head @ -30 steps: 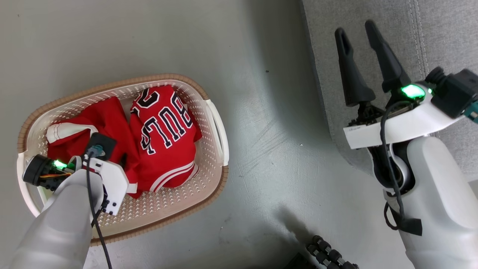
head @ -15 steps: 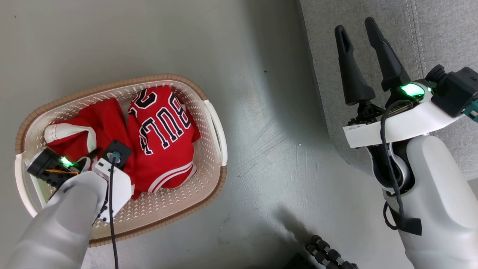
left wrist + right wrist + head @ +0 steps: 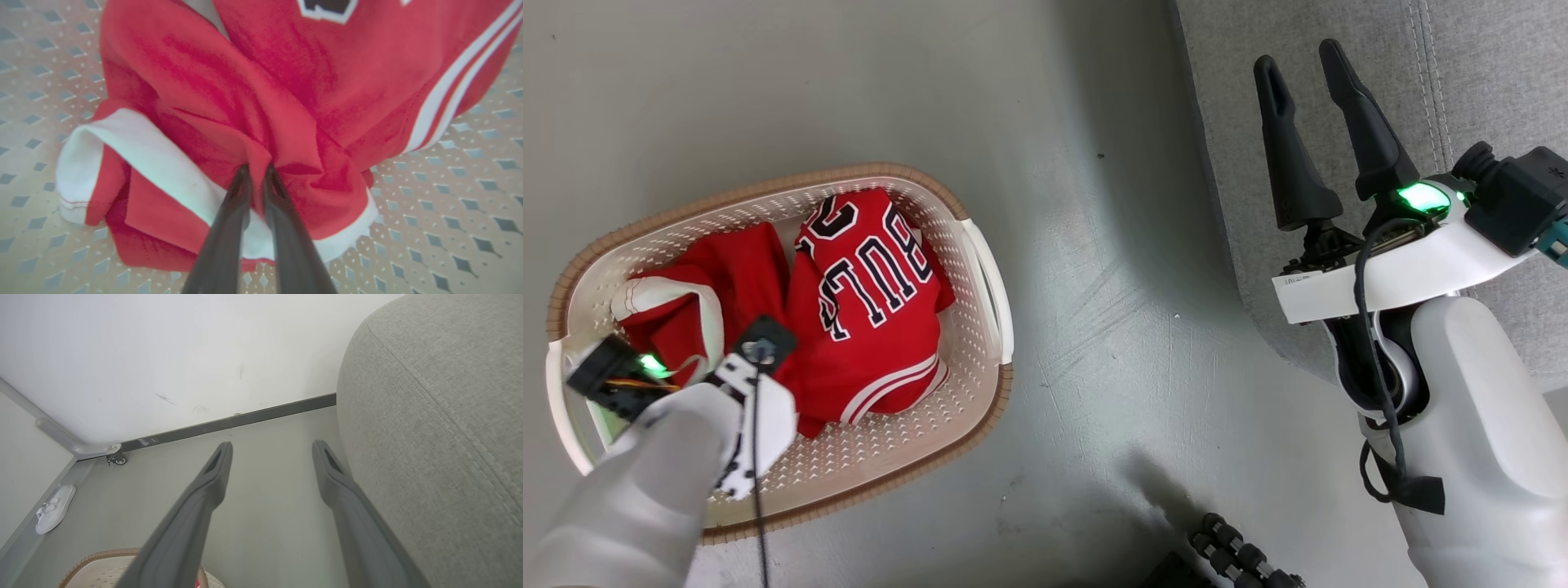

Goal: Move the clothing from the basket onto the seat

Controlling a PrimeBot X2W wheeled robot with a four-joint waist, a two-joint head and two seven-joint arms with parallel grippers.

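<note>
The cream basket stands on the floor at the left and holds the clothing. A red jersey with "BULLS" lettering lies on the right side, red shorts with white trim on the left. My left wrist reaches down into the basket over the shorts. In the left wrist view my left gripper is shut on a raised fold of the shorts, just above the basket floor. My right gripper hangs open and empty over the edge of the grey seat; its own view shows the seat beside its fingers.
Grey floor lies between basket and seat. A white wall with a dark baseboard stands beyond, with a small caster and a white slipper-like object at its foot. A black ribbed part shows at the bottom edge.
My left wrist has drifted down and left inside the basket, and its fingers have closed onto the red fold. The right arm has stayed put. The picture has shifted slightly.
</note>
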